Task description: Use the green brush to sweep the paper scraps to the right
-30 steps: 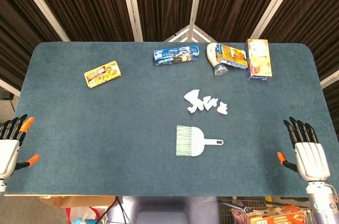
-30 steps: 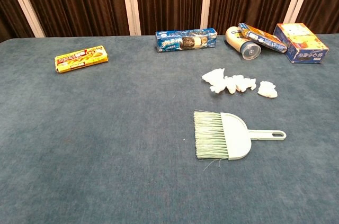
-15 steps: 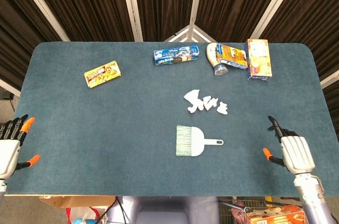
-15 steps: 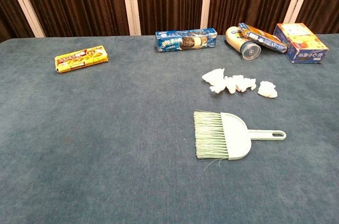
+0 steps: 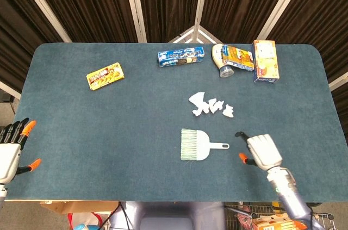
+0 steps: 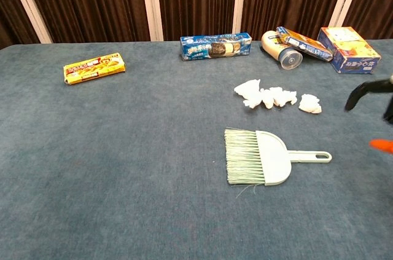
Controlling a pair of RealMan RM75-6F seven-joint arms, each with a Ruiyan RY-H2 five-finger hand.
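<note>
Right robot hand (image 5: 263,151) empty, just beside green brush (image 5: 197,144) handle.

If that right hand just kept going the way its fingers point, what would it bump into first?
Probably the handle of the green brush: the right hand sits just right of it, dark fingertips aimed left and slightly away. Its height above the table is unclear, so it might pass over.

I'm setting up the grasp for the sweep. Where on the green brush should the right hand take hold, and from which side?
Grip the green brush by its slim handle, which lies flat and points right, toward the right hand. Come from the right and above, so the fingers close across the handle. The bristles face left, away from the hand, and the paper scraps lie farther back, so that approach looks clear.
</note>
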